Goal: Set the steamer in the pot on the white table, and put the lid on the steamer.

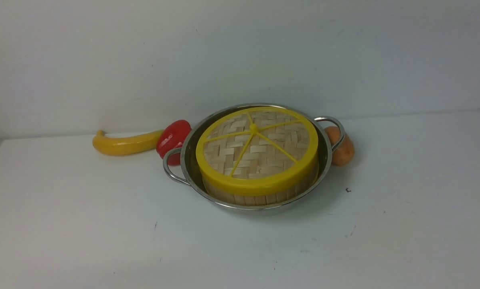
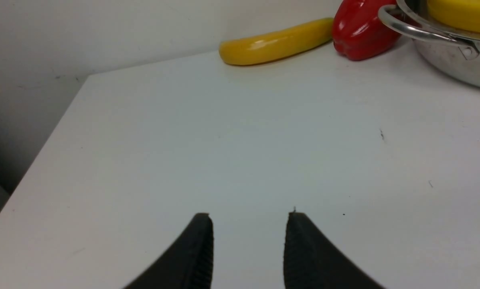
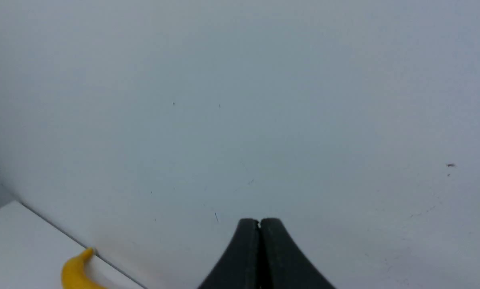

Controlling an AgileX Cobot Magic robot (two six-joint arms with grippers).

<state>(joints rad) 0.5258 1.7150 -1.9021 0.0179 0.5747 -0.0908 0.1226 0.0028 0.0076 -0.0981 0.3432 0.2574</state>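
Now lid [image 1: 258, 149] seated on steamer [image 1: 260, 195], nested inside pot [image 1: 324, 168] near table [image 1: 103, 224] back edge. Left gripper [image 2: 248, 237] fingers spread, empty; right gripper [image 3: 259, 228] fingers pressed together, empty. Task apparently complete.

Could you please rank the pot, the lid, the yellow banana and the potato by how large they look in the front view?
1. pot
2. lid
3. yellow banana
4. potato, partly hidden behind the pot's handle, so its rank is less sure
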